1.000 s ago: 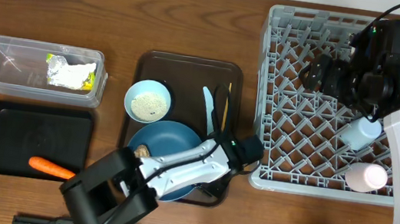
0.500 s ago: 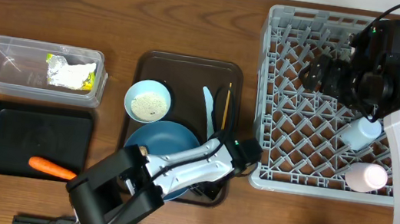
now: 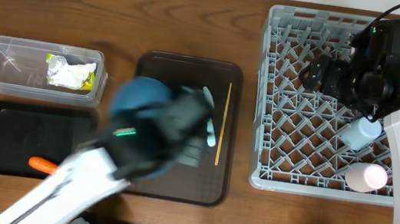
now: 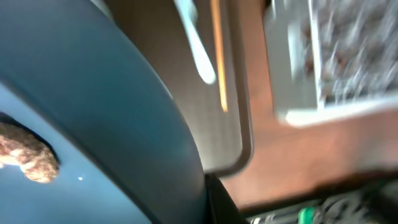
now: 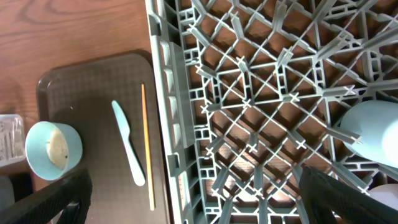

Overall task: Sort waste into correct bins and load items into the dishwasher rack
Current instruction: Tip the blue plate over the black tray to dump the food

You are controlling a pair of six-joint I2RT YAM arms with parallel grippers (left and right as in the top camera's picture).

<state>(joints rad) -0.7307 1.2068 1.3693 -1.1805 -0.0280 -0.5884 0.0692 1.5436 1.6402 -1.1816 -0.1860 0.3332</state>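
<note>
Blue plate [image 3: 139,95] has swung left, left gripper [image 4: 211,193] clamped on rim; likely stiff, slick, brown lump [image 4: 28,158] loose. Right gripper [image 3: 317,73] agape.

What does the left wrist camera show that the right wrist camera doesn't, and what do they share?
Only the left wrist: the blue plate, close up, with the brown food lump on it. Only the right wrist: the small bowl with rice grains in it, and the light blue cup in the dishwasher rack. Both: the pale blue knife and chopstick lying side by side on the brown tray, with the rack beside it.
</note>
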